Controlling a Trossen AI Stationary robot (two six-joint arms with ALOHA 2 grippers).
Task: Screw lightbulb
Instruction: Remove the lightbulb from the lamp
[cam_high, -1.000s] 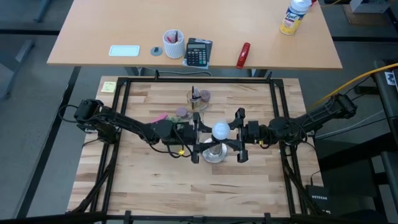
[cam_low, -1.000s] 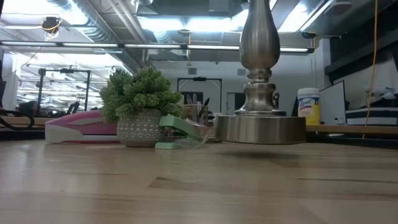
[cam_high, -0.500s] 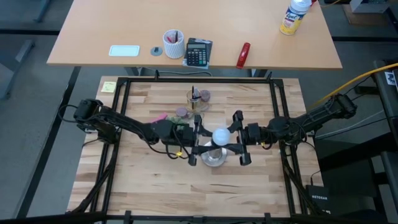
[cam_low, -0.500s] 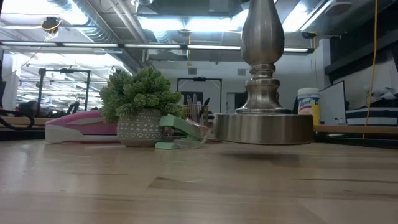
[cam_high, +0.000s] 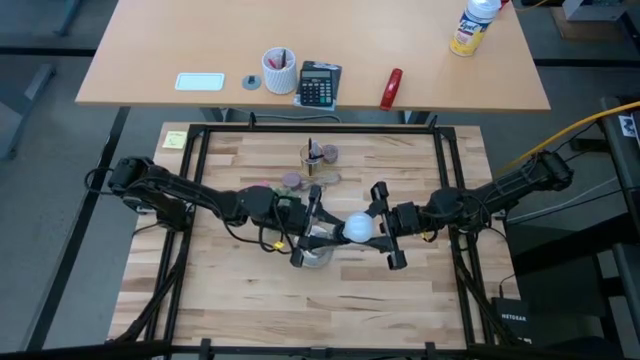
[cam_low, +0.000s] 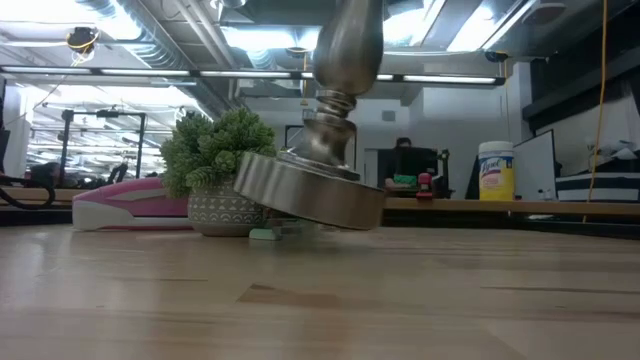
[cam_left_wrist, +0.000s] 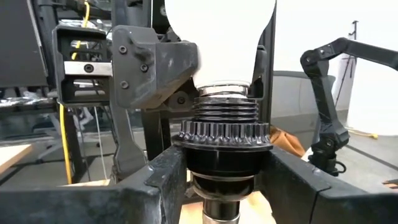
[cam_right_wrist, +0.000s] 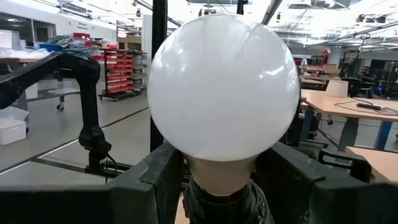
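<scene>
Lightbulb (cam_high: 358, 227): frosted white globe, smooth and round, narrowing to a silvery threaded screw base. Sits just right of centre in the high view, above the tabletop. Left wrist view shows the lightbulb's threads partly exposed above a black ribbed socket (cam_left_wrist: 224, 146), base entered but not fully seated. Globe fills the right wrist view's centre, neck down.

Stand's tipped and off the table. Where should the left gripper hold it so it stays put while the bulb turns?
Probably on the black socket, just under its knurled collar, fingers either side, where the left gripper sits now. The collar is a lip against slipping. The stand hangs tilted, so the wide base gives no good hold. The right gripper holds the lightbulb.
</scene>
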